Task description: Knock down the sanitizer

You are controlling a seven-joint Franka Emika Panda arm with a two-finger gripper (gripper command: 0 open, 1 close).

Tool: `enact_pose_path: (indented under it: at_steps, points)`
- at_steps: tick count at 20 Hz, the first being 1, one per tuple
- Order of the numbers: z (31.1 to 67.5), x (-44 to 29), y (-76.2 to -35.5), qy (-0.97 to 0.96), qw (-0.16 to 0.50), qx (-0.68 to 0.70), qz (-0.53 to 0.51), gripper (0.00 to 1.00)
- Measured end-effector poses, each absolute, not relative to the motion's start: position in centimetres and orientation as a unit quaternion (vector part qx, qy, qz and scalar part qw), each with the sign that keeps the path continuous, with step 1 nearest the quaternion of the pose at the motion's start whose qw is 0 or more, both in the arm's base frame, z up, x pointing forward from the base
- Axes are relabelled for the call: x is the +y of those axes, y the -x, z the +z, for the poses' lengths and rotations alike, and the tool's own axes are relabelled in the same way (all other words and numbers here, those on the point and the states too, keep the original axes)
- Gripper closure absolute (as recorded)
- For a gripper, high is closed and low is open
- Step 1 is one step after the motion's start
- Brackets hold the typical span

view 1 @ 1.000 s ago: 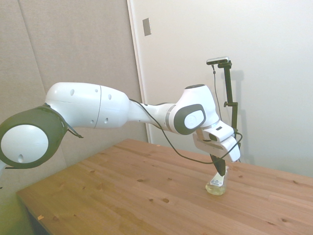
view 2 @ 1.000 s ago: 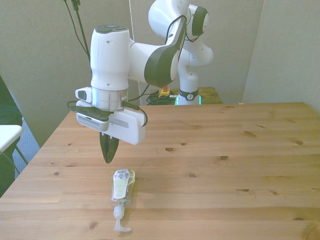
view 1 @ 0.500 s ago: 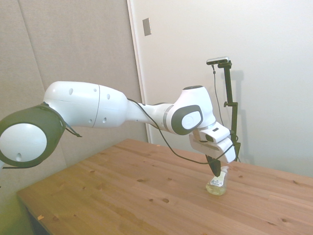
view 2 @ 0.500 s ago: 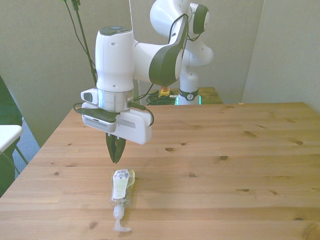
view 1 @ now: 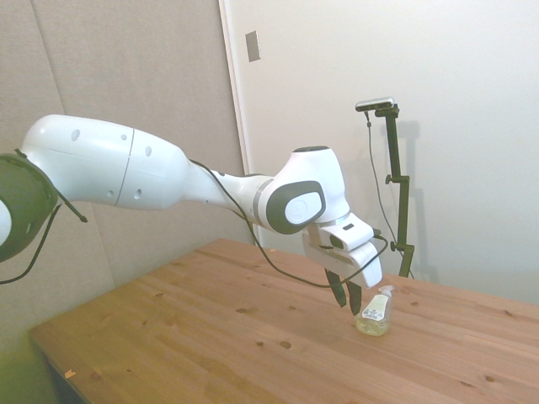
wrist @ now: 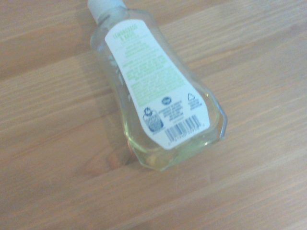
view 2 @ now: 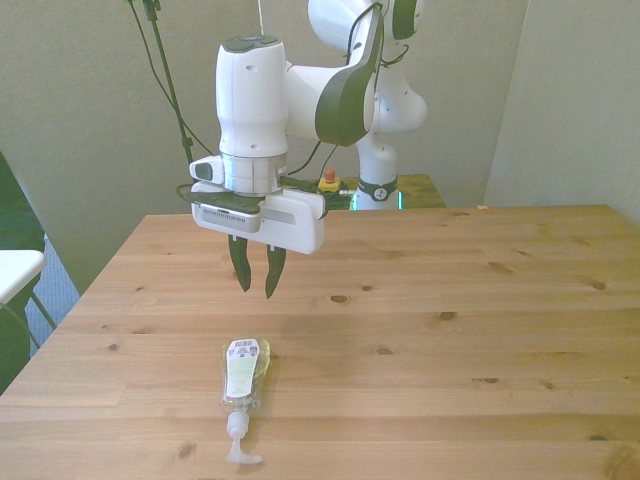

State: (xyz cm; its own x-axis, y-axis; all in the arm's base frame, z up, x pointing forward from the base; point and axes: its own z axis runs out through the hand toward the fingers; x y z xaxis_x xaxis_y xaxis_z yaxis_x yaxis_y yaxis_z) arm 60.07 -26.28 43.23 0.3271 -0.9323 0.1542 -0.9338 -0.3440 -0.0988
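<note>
The sanitizer [view 2: 243,377] lies flat on its side on the wooden table [view 2: 450,340], label up, its white pump head pointing toward the near edge in the front view. It shows in the side view as a clear bottle with pale yellowish liquid [view 1: 374,313]. The wrist view shows the sanitizer [wrist: 158,91] close up, lying on the wood with its label and barcode facing up. My gripper [view 2: 256,291] hangs above the table behind the bottle, apart from it, fingers open with nothing between them. In the side view the gripper [view 1: 346,299] is just left of the bottle.
A wall and a door frame [view 1: 236,126] stand behind the table in the side view. A white object [view 2: 15,272] sits off the table at the front view's left edge.
The gripper has moved away from the bottle, toward the table's far side in the front view, and its fingers have opened from shut. The sanitizer lies as before.
</note>
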Motion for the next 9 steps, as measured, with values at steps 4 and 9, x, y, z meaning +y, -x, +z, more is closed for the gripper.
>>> enact_pose_path:
  at_steps: [4,9]
  points:
    - [42.9,-24.8,-58.2,-0.82,0.003,-0.564,0.092,0.0]
    - [42.8,-22.9,-56.2,-0.824,0.006,-0.558,0.096,0.0]
